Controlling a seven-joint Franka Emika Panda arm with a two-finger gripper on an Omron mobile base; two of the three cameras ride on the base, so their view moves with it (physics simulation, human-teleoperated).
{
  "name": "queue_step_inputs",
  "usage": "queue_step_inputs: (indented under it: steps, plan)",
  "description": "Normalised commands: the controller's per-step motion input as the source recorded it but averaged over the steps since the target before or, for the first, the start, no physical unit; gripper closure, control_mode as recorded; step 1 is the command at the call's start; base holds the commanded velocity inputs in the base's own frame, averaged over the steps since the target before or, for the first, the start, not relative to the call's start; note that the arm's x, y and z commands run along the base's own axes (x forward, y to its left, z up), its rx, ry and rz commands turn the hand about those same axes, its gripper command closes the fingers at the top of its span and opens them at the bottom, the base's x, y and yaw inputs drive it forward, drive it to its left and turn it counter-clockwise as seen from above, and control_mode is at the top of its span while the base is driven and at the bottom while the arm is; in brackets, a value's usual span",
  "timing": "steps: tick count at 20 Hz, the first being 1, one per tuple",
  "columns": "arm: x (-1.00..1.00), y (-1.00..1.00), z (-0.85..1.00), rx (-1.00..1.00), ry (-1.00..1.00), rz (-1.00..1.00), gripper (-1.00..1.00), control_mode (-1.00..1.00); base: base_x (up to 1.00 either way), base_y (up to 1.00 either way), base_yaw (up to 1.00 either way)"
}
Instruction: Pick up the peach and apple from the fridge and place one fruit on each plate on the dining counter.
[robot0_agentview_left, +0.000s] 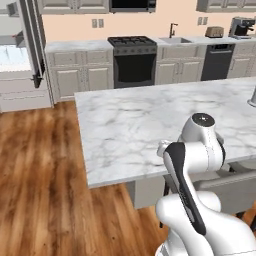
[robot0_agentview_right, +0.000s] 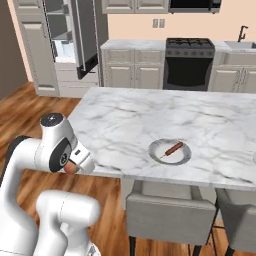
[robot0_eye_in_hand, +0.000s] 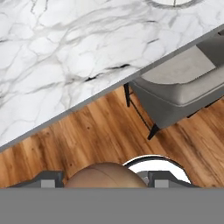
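Bright, even rendered light, soft shadows (slightly blurry, low-res).

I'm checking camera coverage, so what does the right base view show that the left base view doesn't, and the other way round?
Right base view: a plate with a reddish stick-like item on it, and the end effector closed on a round fruit. Left base view: the toaster, coffee machine and dishwasher. Shared: the dining counter, stove and the open fridge.
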Motion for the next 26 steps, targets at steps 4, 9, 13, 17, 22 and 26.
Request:
queue_step_inputs:
  steps: [4, 9, 13, 17, 22, 26]
  plan:
    - [0.00, 0.00, 0.00, 0.00, 0.00, 0.00, 1.00, 1.00, 0.00, -0.21, 0.00]
    - [0.00, 0.00, 0.00, 0.00, 0.00, 0.00, 1.00, 1.00, 0.03, -0.34, 0.00]
    - [0.00, 0.00, 0.00, 0.00, 0.00, 0.00, 1.00, 1.00, 0.07, -0.46, 0.00]
    - [0.00, 0.00, 0.00, 0.00, 0.00, 0.00, 1.00, 1.00, 0.11, -0.52, 0.00]
    - [0.00, 0.00, 0.00, 0.00, 0.00, 0.00, 1.00, 1.00, 0.10, -0.60, 0.00]
    - [0.00, 0.00, 0.00, 0.00, 0.00, 0.00, 1.00, 1.00, 0.07, -0.73, 0.00]
